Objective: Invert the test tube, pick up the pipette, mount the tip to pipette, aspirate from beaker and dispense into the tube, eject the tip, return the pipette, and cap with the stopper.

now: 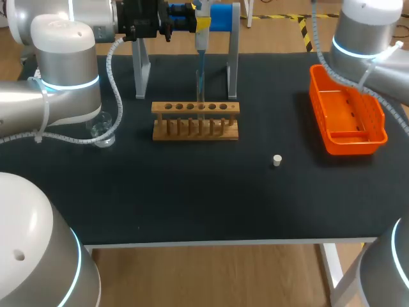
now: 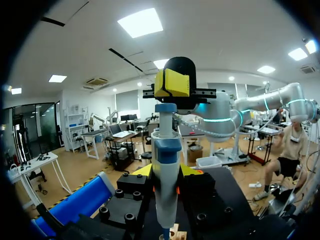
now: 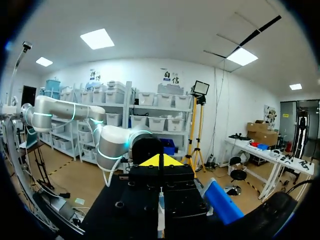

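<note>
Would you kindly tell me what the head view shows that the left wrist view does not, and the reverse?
Only the head view shows the beaker, the white stopper and the orange basket. Only the left wrist view shows the right gripper, its yellow tips together just above the top of the pipette; whether they touch it I cannot tell. Both show the pipette upright in the left gripper, which is shut on it, over the wooden rack, though the wrist view catches just a corner of the rack.
</note>
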### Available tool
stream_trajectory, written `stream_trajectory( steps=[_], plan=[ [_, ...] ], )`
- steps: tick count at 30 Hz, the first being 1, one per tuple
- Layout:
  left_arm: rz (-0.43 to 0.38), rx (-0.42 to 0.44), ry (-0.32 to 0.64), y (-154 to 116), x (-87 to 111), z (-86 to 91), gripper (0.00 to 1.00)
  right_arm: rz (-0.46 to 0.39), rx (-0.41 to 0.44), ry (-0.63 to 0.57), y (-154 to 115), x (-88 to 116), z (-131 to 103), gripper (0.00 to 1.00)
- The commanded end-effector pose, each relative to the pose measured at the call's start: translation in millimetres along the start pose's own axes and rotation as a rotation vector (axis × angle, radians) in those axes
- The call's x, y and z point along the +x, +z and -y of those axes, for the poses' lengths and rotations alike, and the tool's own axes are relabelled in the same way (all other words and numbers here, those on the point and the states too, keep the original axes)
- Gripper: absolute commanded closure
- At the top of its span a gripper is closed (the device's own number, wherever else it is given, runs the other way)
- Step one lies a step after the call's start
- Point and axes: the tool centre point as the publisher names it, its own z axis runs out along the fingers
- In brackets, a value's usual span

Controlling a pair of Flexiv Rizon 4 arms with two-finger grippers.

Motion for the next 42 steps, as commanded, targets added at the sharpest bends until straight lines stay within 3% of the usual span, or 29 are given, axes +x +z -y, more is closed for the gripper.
stream_trajectory(
  steps=[1,42],
  plan=[
    [0.001,-0.001,0.0,0.6,0.0,0.2,1.0,-0.02,0.001,0.012,9.1,-5.5,0.0,1.0],
    [0.001,-0.001,0.0,0.6,0.0,0.2,1.0,-0.072,0.035,0.094,29.9,-3.4,25.3,1.0]
  ],
)
